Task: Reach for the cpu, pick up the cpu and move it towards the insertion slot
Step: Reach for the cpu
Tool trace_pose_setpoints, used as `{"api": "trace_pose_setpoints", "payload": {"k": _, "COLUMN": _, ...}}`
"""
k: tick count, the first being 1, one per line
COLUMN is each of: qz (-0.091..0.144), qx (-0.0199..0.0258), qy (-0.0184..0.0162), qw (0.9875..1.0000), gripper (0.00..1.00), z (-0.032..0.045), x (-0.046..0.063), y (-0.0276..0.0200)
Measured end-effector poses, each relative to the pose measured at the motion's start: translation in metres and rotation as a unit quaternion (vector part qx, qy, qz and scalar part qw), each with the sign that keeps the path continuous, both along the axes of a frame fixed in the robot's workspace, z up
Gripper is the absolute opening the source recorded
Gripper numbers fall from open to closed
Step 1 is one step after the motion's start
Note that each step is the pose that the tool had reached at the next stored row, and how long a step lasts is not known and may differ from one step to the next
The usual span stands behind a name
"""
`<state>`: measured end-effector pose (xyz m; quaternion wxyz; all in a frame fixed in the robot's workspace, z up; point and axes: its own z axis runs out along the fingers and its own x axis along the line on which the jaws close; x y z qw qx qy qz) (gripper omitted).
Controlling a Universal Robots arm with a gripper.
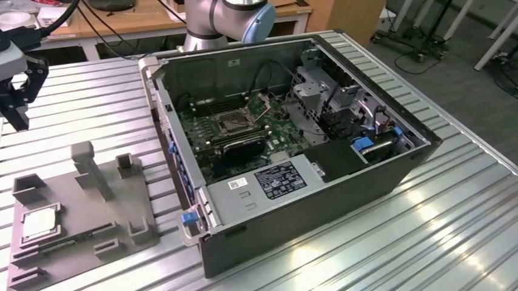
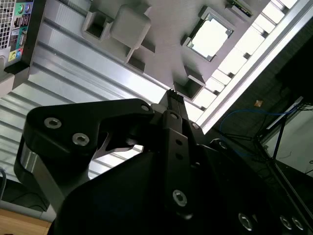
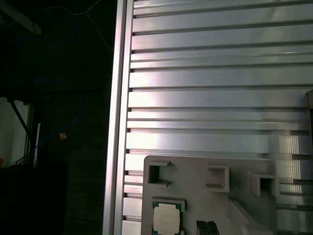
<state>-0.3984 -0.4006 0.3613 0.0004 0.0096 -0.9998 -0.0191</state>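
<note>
Item 1, the cpu: we list a small, thin square chip with its pale silvery top facing up. It lies flat on the gray fixture plate, at 8 o'clock from item 2 in the exterior view.

Item 2, the insertion slot: we list a square dark socket with a silvery frame, set flat in the green motherboard.

- Glare streaks the table, lower right of the exterior view.
- In the second wrist view the cpu looks washed out, perhaps overexposed.
</note>
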Motion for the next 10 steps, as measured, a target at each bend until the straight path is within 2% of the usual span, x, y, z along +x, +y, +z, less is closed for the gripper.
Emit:
{"api": "trace_pose_setpoints", "payload": {"k": 4, "qz": 0.000, "qx": 0.0000, "qy": 0.0000, "qw": 1.0000, "gripper": 0.11, "z": 0.0000, "x": -0.003, "y": 0.0000}}
{"api": "trace_pose_setpoints", "payload": {"k": 10, "qz": 0.000, "qx": 0.0000, "qy": 0.0000, "qw": 1.0000, "gripper": 0.11, "z": -0.0001, "x": -0.014, "y": 0.0000}}
